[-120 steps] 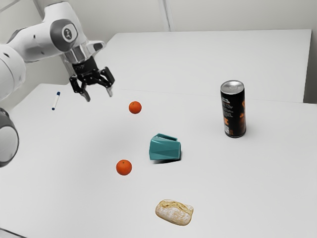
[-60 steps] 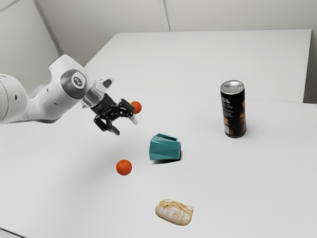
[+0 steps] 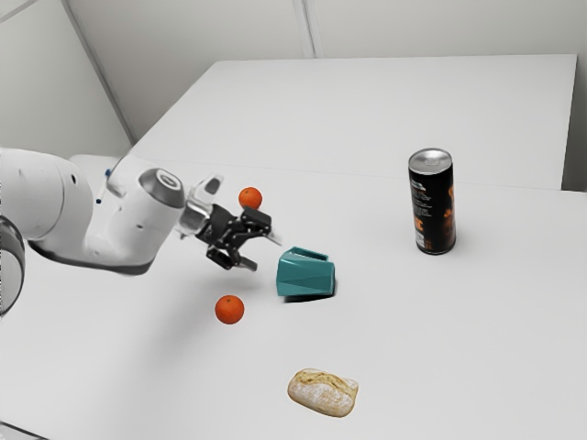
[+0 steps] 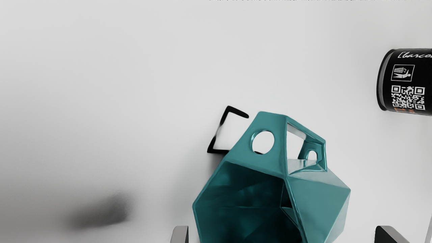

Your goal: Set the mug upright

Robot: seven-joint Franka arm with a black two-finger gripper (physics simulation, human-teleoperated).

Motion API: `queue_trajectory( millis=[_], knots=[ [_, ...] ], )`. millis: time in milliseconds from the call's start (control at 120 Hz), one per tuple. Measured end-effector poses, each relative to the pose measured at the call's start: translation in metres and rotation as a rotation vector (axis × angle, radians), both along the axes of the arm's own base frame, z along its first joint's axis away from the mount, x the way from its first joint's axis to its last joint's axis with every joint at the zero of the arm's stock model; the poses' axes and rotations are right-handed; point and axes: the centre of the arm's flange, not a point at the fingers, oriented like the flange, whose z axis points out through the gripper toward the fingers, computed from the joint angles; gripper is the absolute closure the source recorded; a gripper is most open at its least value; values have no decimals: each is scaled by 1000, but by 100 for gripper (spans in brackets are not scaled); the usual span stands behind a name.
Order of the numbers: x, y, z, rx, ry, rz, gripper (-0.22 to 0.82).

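Observation:
My gripper (image 3: 264, 254) stands open just beside the teal mug (image 3: 305, 274), on its side toward the exterior view's left. The mug lies tipped over on the table. In the wrist view the mug (image 4: 317, 199) shows its dark open mouth facing my hand, with its angular handle off to one side. The tips of the open gripper (image 4: 281, 234) stand wide apart at either side of the mug, and no contact with it can be made out.
A black can (image 3: 433, 202) stands upright toward the exterior view's right. One orange (image 3: 229, 310) lies near the mug and another (image 3: 250, 198) behind my hand. A bread roll (image 3: 323, 392) rests nearer the camera on the white table (image 3: 477, 348).
From the exterior view's upper left, my arm has come down and across toward the mug, the hand tilting over to point at it. The mug, oranges, bread and can have stayed put.

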Motion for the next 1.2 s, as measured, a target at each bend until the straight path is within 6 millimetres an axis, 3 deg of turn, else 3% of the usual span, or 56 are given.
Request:
queue_trajectory(
  millis=[117,800,1200],
  knots=[
    [1,-7,-13,-37,-33,3,0],
    [-2,-45,-34,-171,-166,-115,0],
    [-3,-48,-33,-181,-232,-161,33]
  ],
)
